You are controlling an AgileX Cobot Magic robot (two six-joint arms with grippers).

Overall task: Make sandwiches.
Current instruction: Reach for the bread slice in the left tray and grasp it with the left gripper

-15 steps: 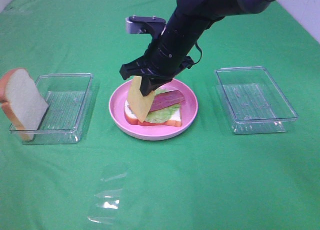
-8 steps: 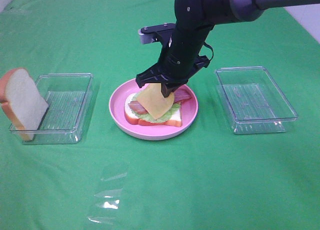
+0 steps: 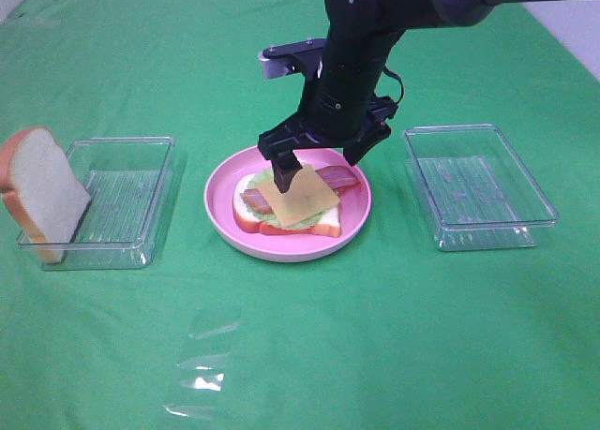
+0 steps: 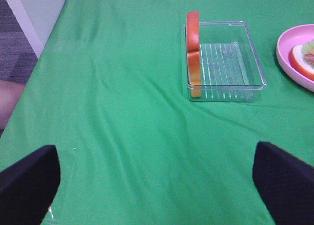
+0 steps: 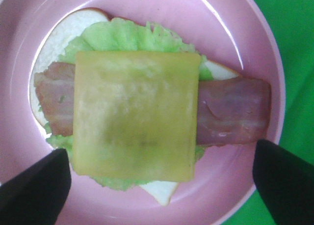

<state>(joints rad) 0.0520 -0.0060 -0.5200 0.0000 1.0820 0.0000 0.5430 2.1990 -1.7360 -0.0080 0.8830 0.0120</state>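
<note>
The only writing, "PIPER" on the right arm, could be read half a second earlier and had since passed out of the high view.

The left gripper hung over bare table with its jaws spread and nothing between them. At the table's 9 o'clock side a bread slice stood on edge against the outer end of the left tray. A clear film lay at 7 o'clock from the plate.

On that plate, mid-table, sat the open sandwich: bread, lettuce, a bacon strip, and the cheese on top. Half a second before, the cheese had hung tilted from the jaws. Now it lay flat across the bacon, whose ends stuck out at 9 and 3 o'clock.

The right gripper hovered just above it, jaws released and wide to either side. One finger overlapped the cheese's 11 o'clock corner in the high view, and the arm hid the plate's 12 o'clock rim.

The right tray stood at 3 o'clock from the plate.
</note>
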